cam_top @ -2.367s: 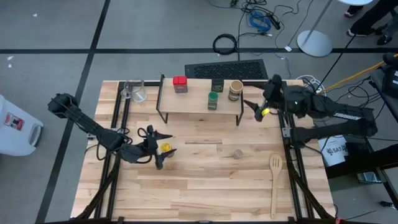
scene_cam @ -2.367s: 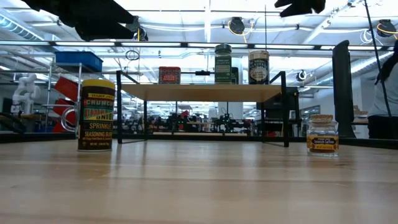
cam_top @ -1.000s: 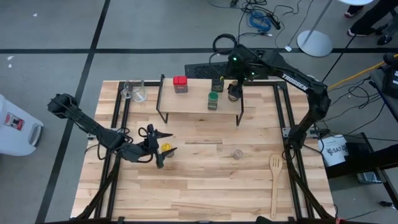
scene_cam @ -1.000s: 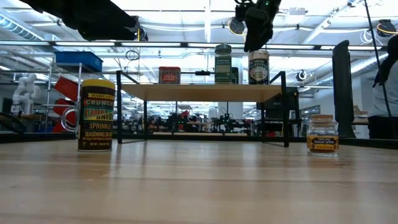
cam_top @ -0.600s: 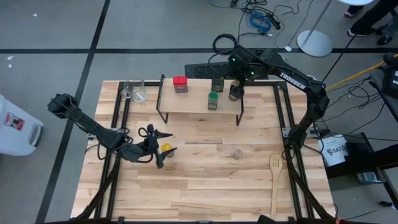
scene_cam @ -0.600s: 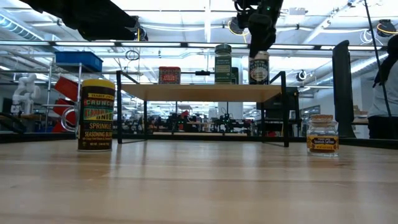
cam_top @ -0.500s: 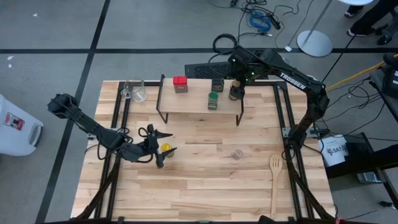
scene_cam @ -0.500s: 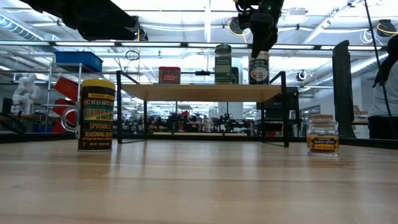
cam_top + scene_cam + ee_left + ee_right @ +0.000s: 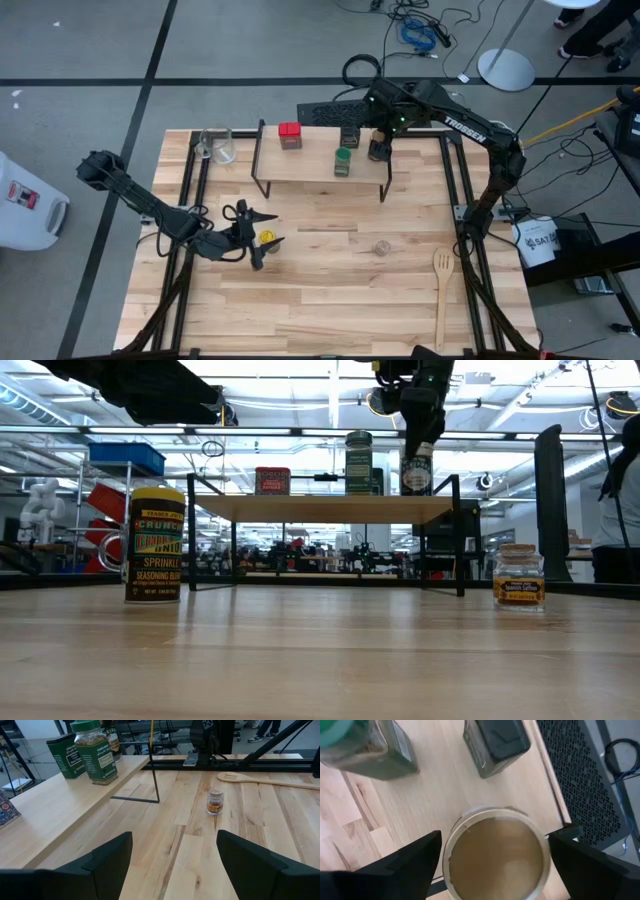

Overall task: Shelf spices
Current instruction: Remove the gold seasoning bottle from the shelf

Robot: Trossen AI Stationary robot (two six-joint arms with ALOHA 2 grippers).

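Observation:
Four spices stand on the shelf [image 9: 310, 168]: the red tin [image 9: 289, 134], the green-lidded jar [image 9: 343, 160], the dark tin [image 9: 349, 136] and the tan jar [image 9: 378, 150]. My right gripper [image 9: 495, 837] is open and points down over the tan jar [image 9: 496, 854], one finger on each side of its lid. The yellow jar [image 9: 267, 237] stands on the table under my open left gripper [image 9: 262, 241]; in the low view that arm is well above the yellow jar [image 9: 155, 545]. The tiny brown jar [image 9: 381, 247] stands alone mid-table. My right gripper comes at the tan jar's lid rim [image 9: 451, 851] from above, fingers pointing down on two opposite sides of it. Whether the fingers [image 9: 412, 862] touch the rim, I cannot tell. The jar stands upright on the shelf's right end.
A clear glass cup [image 9: 222, 148] sits left of the shelf at the far edge. A wooden spatula [image 9: 442, 295] lies near the table's right edge. A dark perforated panel [image 9: 360, 112] lies just beyond the shelf. Bare wood [image 9: 330, 310] fills the near half.
My right gripper has sunk a little over the shelf's right end and straightened from a tilt to point down at the tan jar. The spices and the left arm have kept still.

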